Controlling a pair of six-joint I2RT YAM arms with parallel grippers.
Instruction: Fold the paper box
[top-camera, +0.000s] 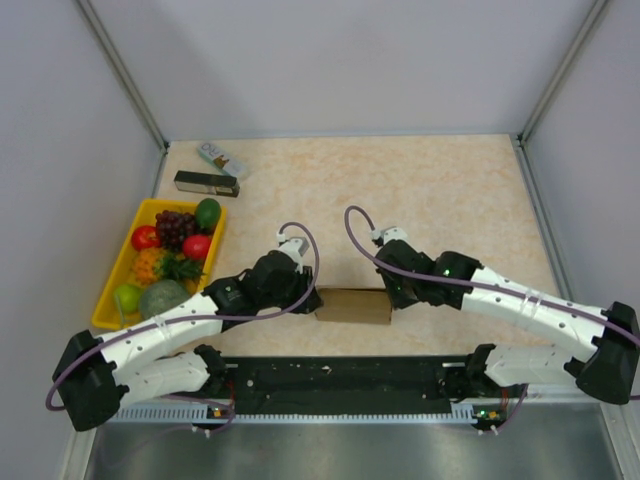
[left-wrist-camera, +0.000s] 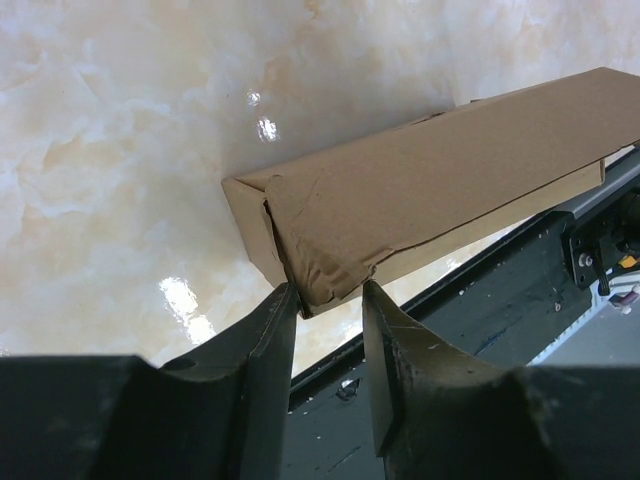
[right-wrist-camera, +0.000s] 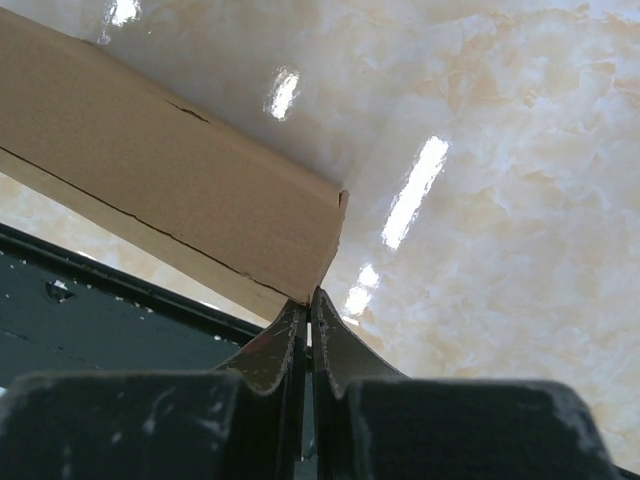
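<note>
Lying on the desk: paper box (top-camera: 352, 305), brown, folded into a long shut carton, flat on the marbled desk (top-camera: 450, 190) near its front edge, just beyond the black rail (top-camera: 340, 375) and between the two arms.
Box, left end: corner creased and crumpled, end flap tucked in, fold line showing along the side (left-wrist-camera: 430, 190).
Left fingers (left-wrist-camera: 265, 345): apart, with a clear gap. The crumpled corner sits right at the tips, in the mouth of the gap. Possibly brushing one tip, though the wrist view does not settle it.
Box, right end: squared off, with a long seam along the side and a short slit on the upper face (right-wrist-camera: 170, 190).
Right fingers (right-wrist-camera: 280, 345): pressed together, tips up against the lower corner of that end.
Arms: both reaching inward, one at each end of the box.
Left side of desk: yellow tray (top-camera: 108, 300) of fruit (top-camera: 170, 250), well apart from the box.
Back left: slim black box (top-camera: 206, 183), white packet (top-camera: 222, 158) just behind it.
</note>
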